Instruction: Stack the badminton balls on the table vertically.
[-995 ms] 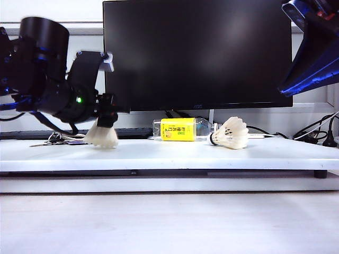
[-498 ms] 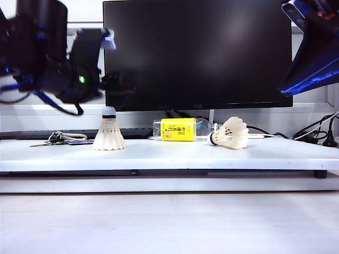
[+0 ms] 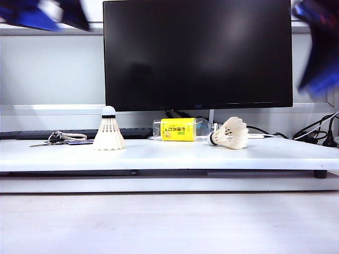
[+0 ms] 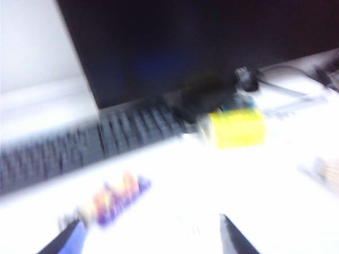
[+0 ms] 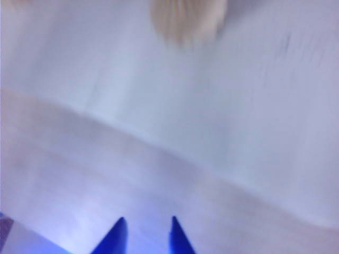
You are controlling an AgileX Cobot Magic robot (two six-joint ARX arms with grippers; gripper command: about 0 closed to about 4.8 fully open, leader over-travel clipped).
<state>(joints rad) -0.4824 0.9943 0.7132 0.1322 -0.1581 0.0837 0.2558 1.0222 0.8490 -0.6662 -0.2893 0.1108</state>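
The left gripper [image 4: 151, 238] is showing only two blue fingertips [image 4: 71, 239], standing wide apart with nothing between them. Everything is smearing with motion blur. Ahead of the gripper the white table [image 4: 175, 185] is stretching away. Just beyond one fingertip a small colourful object [image 4: 119, 196], too blurred to identify, is lying. Farther ahead a yellow-labelled bottle [image 4: 235, 127] is lying beside a dark keyboard [image 4: 79, 145], with a black monitor [image 4: 201, 42] rising behind them.

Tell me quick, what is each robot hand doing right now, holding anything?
Left hand: open, holding nothing, raised off the table.
Right hand: fingers a little apart, nothing between them, hanging over the table's front edge.
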